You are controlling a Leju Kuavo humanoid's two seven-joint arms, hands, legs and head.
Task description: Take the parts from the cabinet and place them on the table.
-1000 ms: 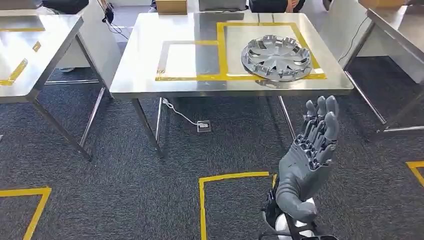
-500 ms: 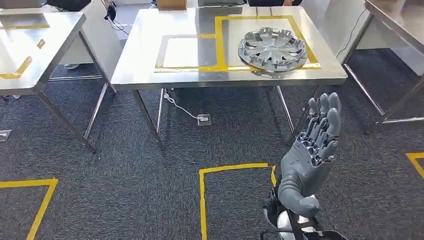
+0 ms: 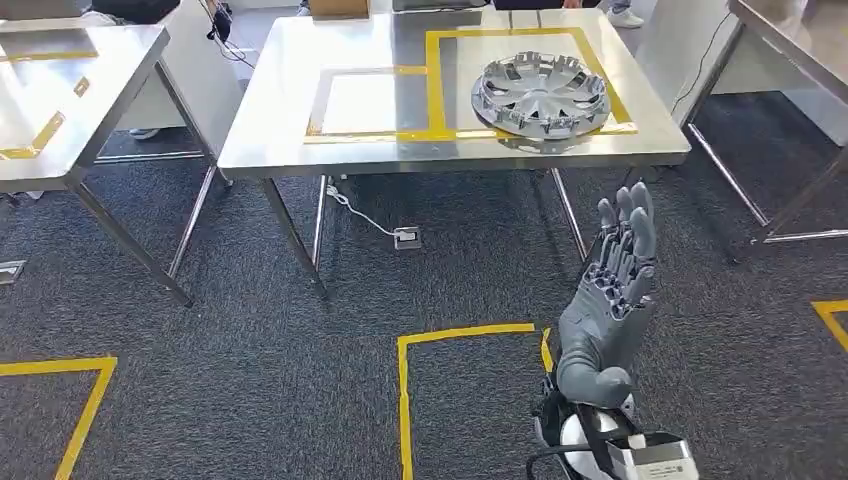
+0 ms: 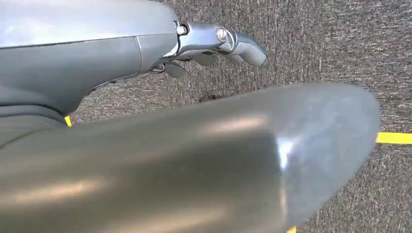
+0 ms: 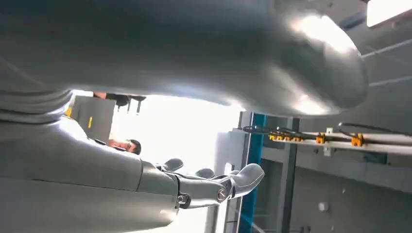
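Note:
A silver wheel cover (image 3: 540, 93) lies flat on the steel table (image 3: 280, 150), inside the right yellow-taped rectangle. My right hand (image 3: 610, 290) is raised in front of the table's near edge, over the carpet, with its fingers straight and apart and nothing in it. In the right wrist view the right hand (image 5: 209, 187) also holds nothing. My left hand (image 4: 218, 43) hangs above the grey carpet, its fingers stretched out and empty.
A second steel table (image 3: 60, 110) stands at the left and a third (image 3: 800, 50) at the right. Yellow tape squares (image 3: 470, 335) mark the carpet. A floor socket (image 3: 406, 238) with a white cable lies under the middle table. A person (image 5: 128, 145) is far off.
The whole picture has shifted a little, so the camera moved. My right hand has sunk slightly and drifted left, still spread and empty.

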